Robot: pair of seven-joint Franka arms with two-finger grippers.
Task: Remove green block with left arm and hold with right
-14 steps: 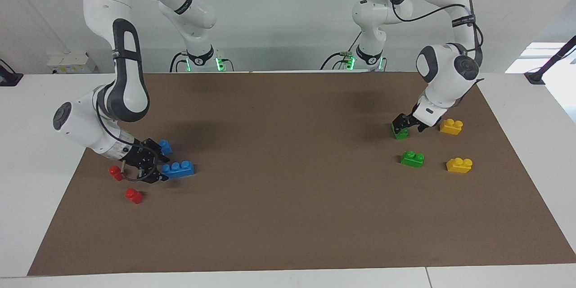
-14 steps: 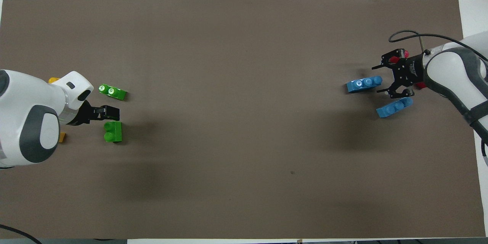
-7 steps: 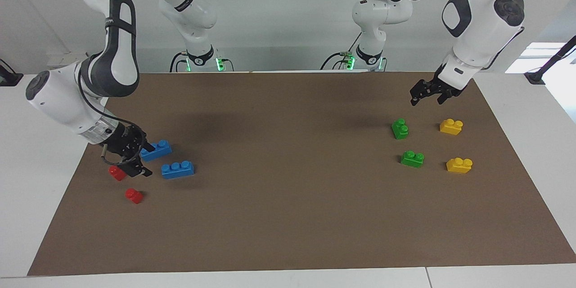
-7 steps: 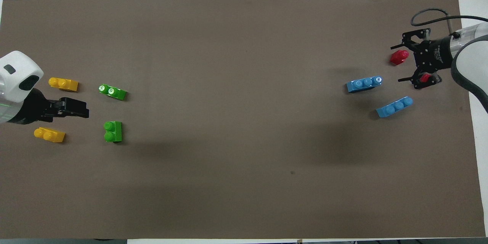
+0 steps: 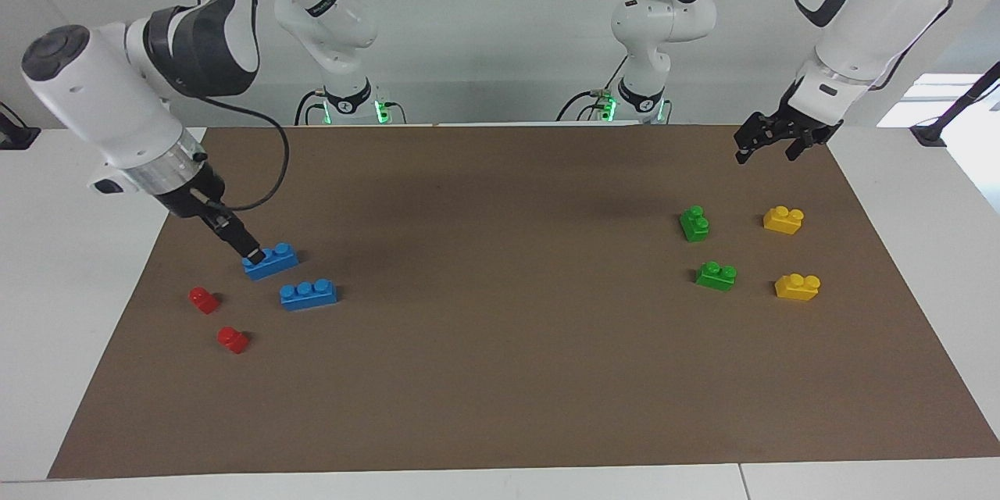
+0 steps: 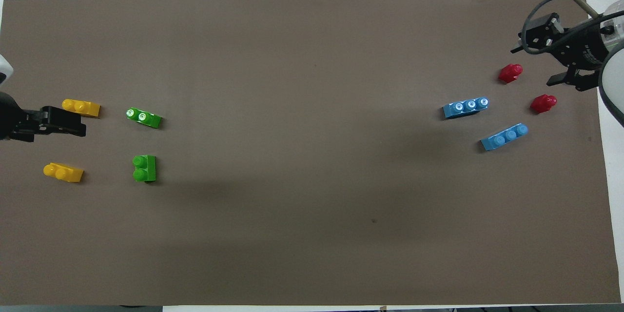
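Two green blocks lie on the brown mat toward the left arm's end. One green block [image 5: 694,223] [image 6: 144,168] is nearer the robots, the other green block [image 5: 716,276] [image 6: 143,117] is farther. My left gripper [image 5: 766,150] [image 6: 78,126] hangs open and empty, raised over the mat's edge, clear of both. At the right arm's end my right gripper [image 5: 251,254] [image 6: 532,65] is open and empty in the air, over the mat's corner beside the red bricks.
Two yellow bricks [image 5: 783,219] [image 5: 797,287] lie beside the green ones. Two blue three-stud bricks [image 5: 270,262] [image 5: 308,294] and two small red bricks [image 5: 203,299] [image 5: 232,339] lie at the right arm's end. The mat [image 5: 500,375] is bare in the middle.
The left gripper rose off the nearer green block and drew back, leaving it on the mat. The right gripper opened away from a blue brick and lifted toward the mat's edge.
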